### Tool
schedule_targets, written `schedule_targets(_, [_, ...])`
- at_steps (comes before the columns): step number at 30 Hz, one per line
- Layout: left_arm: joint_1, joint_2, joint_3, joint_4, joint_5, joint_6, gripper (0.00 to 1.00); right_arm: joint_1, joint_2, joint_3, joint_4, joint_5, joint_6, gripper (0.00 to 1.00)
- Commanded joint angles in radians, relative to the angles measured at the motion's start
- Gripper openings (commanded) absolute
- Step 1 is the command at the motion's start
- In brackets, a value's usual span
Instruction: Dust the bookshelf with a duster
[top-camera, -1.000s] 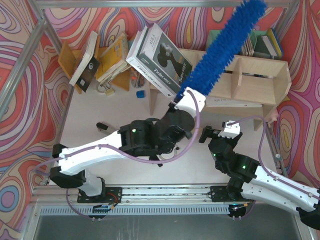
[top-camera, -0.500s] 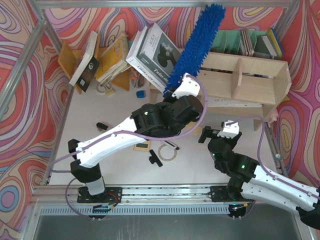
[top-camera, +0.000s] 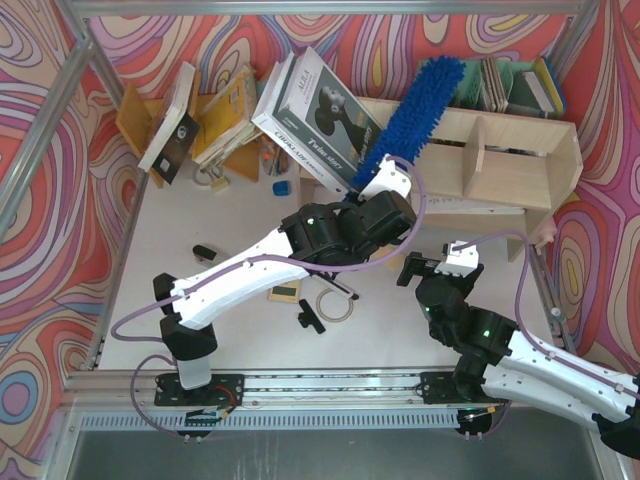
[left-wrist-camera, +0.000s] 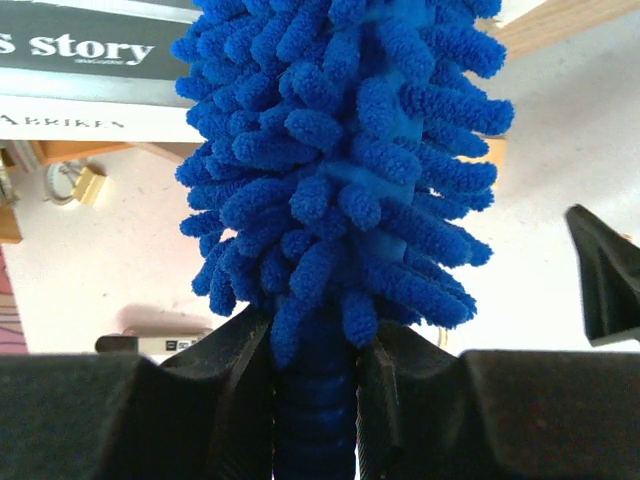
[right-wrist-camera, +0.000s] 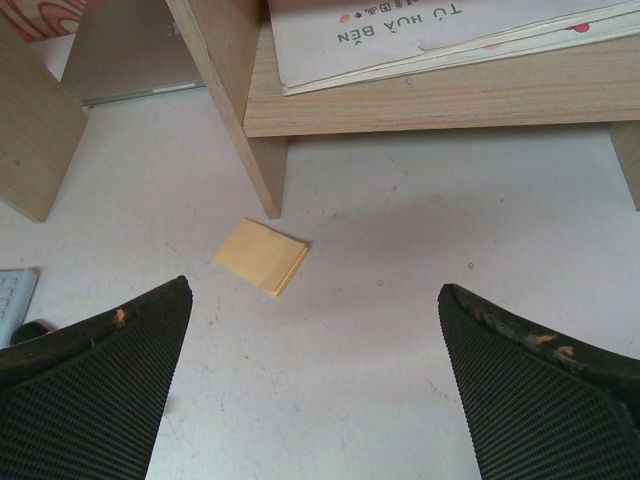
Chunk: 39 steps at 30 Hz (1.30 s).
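Observation:
The pale plywood bookshelf stands at the back right; its underside and a divider show in the right wrist view. My left gripper is shut on the handle of the blue duster, whose fluffy head lies slanted over the shelf's left compartment. In the left wrist view the duster rises from between my fingers. My right gripper is open and empty, well above the table in front of the shelf, jaws wide apart.
An orange-brown rack of leaning books and a large "Twins story" book stand at back left. A yellow sticky pad, a tape ring, a small card and black clips lie on the table.
My left arm has lowered the duster, so its head dropped from high above the shelf down onto the left compartment. The right arm has not moved.

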Motion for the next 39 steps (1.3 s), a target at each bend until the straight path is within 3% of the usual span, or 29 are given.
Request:
schedule_targets(1, [-0.031, -0.004, 0.023, 0.075, 0.08, 0.03, 0.0, 0.005, -0.01, 0.03, -0.004, 0.025, 0.011, 0.99])
schedule_targets(14, [-0.162, -0.026, 0.047, 0.193, 0.105, 0.174, 0.0, 0.004, -0.012, 0.03, -0.006, 0.026, 0.015, 0.99])
schedule_targets(22, [-0.17, -0.188, -0.193, 0.446, -0.07, 0.272, 0.0, 0.005, -0.021, 0.03, -0.012, 0.028, 0.021, 0.99])
schedule_targets(30, [-0.151, -0.138, -0.118, 0.401, -0.078, 0.336, 0.0, 0.005, -0.025, 0.038, -0.039, 0.034, 0.04, 0.99])
schedule_targets(35, [-0.117, -0.073, -0.026, 0.342, -0.002, 0.337, 0.0, 0.005, -0.066, 0.07, -0.214, 0.114, 0.207, 0.99])
schedule_targets(39, [-0.091, -0.012, 0.07, 0.298, 0.07, 0.343, 0.0, 0.004, -0.145, 0.102, -0.545, 0.22, 0.549, 0.99])
